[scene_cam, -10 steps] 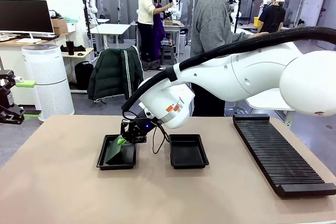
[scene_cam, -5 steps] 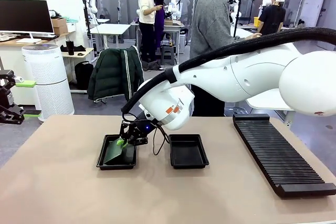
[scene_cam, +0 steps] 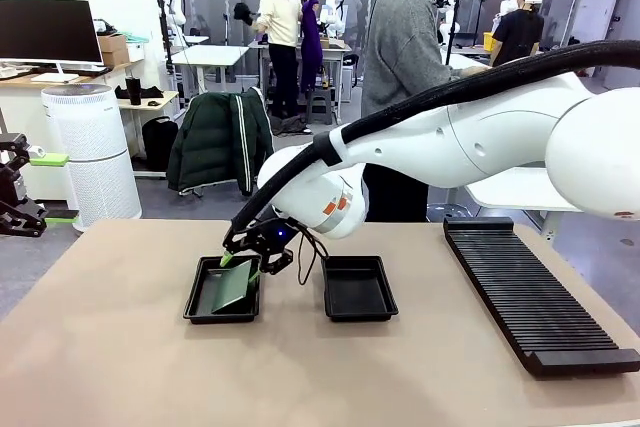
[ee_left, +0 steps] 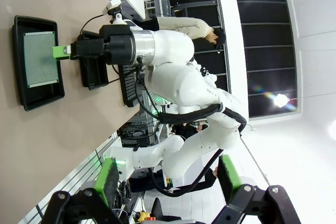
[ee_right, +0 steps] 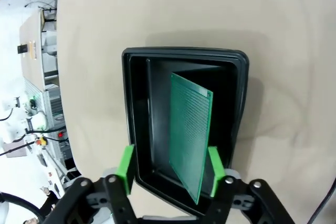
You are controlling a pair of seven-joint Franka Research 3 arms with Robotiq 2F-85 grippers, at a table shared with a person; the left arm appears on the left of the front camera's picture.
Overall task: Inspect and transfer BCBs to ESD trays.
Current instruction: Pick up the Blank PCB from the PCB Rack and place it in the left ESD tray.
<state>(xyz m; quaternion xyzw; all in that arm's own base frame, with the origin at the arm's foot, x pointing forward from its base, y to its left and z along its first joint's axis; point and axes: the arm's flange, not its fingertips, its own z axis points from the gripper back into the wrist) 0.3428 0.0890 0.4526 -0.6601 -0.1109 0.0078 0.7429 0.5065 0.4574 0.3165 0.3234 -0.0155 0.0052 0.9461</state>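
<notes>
right gripper (scene_cam: 243,263): is hovering just over the left tray (scene_cam: 198,299), having reached across the middle; fingers are standing wide apart and gripping nothing
right gripper, wrist view (ee_right: 170,156): green pads (ee_right: 126,169) are sitting either side of the BCB; one pad is well clear of it, the other is just beside its edge
BCB (scene_cam: 232,287): is sitting inside the left tray (ee_right: 184,53) at a slant (ee_right: 190,129); can't tell whether it is lying fully flat
BCB, left wrist view (ee_left: 40,59): is showing its speckled face, within the tray rim (ee_left: 37,95)
right tray (scene_cam: 358,288): is sitting just beside the left one, nothing in it
left gripper (ee_left: 168,163): is hanging off to the side, jaws wide, holding nothing
rack (scene_cam: 530,297): is lying on the table (scene_cam: 120,367), robot's right side
person (scene_cam: 400,57): is standing at the far side
</notes>
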